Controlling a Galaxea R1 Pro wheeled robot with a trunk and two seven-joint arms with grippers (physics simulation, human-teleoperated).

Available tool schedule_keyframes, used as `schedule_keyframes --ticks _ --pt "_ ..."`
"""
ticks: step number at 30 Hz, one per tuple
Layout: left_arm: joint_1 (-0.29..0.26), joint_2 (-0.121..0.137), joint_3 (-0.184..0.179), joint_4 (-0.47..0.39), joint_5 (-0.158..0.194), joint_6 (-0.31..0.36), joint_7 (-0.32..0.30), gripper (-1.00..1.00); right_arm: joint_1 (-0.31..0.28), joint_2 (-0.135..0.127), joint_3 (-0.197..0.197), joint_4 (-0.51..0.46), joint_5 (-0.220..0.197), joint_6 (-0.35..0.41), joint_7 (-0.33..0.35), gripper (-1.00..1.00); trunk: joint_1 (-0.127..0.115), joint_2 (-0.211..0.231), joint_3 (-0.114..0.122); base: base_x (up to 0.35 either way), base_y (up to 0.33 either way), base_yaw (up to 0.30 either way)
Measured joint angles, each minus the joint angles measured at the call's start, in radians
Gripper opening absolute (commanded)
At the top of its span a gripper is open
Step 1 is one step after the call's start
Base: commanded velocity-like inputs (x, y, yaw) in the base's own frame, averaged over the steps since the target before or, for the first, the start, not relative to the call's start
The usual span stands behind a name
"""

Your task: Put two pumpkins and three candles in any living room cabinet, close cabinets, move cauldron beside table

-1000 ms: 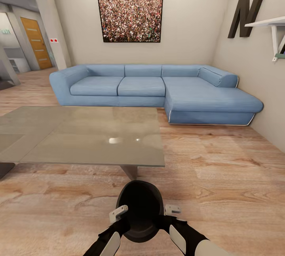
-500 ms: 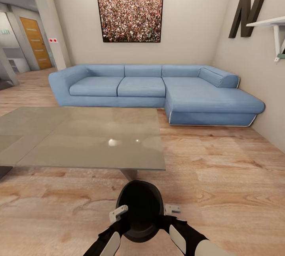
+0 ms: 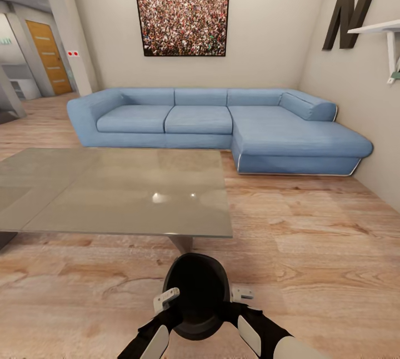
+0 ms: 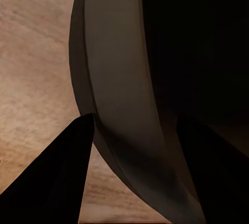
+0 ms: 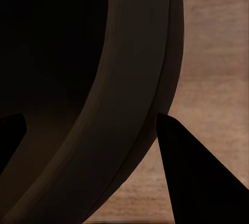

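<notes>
Near the table's front edge: you hold the cauldron (image 3: pixel 195 292) between both arms.
Left gripper (image 3: pixel 166 299): pinching the cauldron's rim.
Right gripper (image 3: pixel 241 294): pinching the opposite rim.
Table (image 3: pixel 66 192): just ahead.
Room: bare floor (image 3: pixel 311 248) on your right.

Your head camera looks forward and down over the table (image 3: pixel 128 192) toward the sofa (image 3: pixel 222 125). Both wrist cameras sit very close against the cauldron (image 3: pixel 195 292) rim (image 4: pixel 119 104) (image 5: pixel 135 104), facing the wooden floor (image 4: pixel 36 68), which all views share.
</notes>
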Motion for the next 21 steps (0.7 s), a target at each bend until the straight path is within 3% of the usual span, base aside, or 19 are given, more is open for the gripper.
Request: schedule_keyframes --ticks 5,21 --pt "0.000 0.000 0.000 0.000 0.000 -0.001 0.000 -1.00 0.000 0.000 0.000 0.000 0.000 0.000 0.000 -1.00 0.002 -0.001 -0.019 0.000 0.000 0.000" --pt "0.000 0.000 0.001 0.000 -0.003 0.000 -0.003 -1.00 0.003 -0.001 -0.001 -0.006 0.001 0.001 -0.001 -1.00 0.002 -0.001 -0.019 0.000 0.000 0.000"
